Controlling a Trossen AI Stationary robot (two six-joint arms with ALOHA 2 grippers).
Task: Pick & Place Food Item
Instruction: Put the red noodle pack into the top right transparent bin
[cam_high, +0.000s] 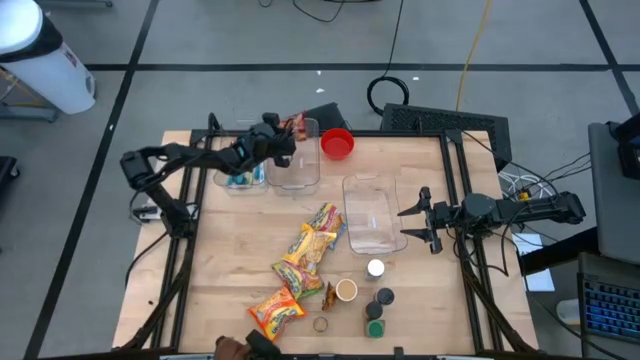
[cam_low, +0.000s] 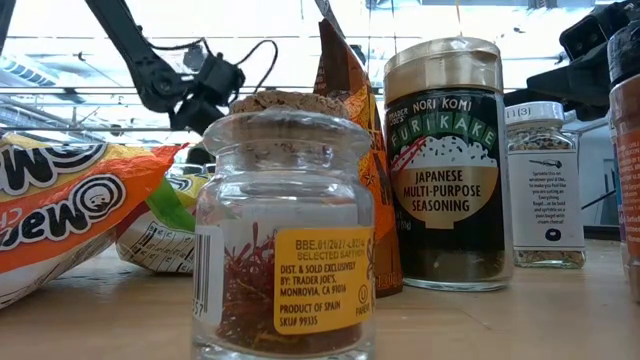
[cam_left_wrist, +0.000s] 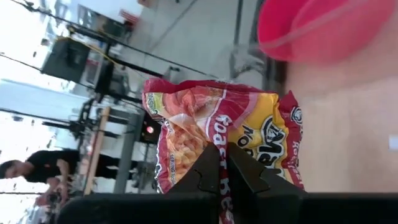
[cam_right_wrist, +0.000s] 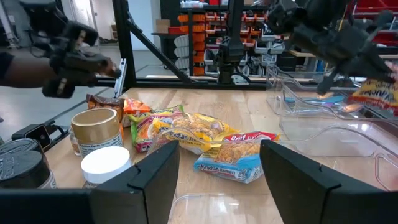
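**A:** Closest to your low camera stands a cork-stoppered saffron jar (cam_low: 285, 235), and just behind it the furikake seasoning jar (cam_low: 446, 165) and a smaller spice shaker (cam_low: 545, 185). What do you make of the left arm?

**B:** Take the red bowl (cam_high: 337, 144) as your landmark. Your left gripper (cam_high: 283, 142) hangs just beside it, over the clear bin (cam_high: 296, 158) that sits next to the bowl. Its fingers (cam_left_wrist: 214, 171) are pressed together on the snack bag (cam_left_wrist: 214, 127), a red and yellow packet, pinched at its edge and lifted clear of the table (cam_high: 240, 260).

**A:** So that is where your food item is?

**B:** Yes, up in that claw beside the red bowl. In the wrist view the bowl shows as a pink blur right by the bag.

**A:** And the right gripper (cam_high: 418, 221)?

**B:** It waits well away from the bowl, near the table's right edge, just beside a second clear bin (cam_high: 372, 212). Its fingers (cam_right_wrist: 155, 174) stand spread with nothing between them.

**A:** Anything else you can see on the table?

**B:** Several noodle packets (cam_high: 312, 245) lie farther from the bowl, beyond the bins, and the cluster of jars (cam_high: 375, 300) sits farther still. A person in a dark top (cam_left_wrist: 46, 168) shows in the room behind.
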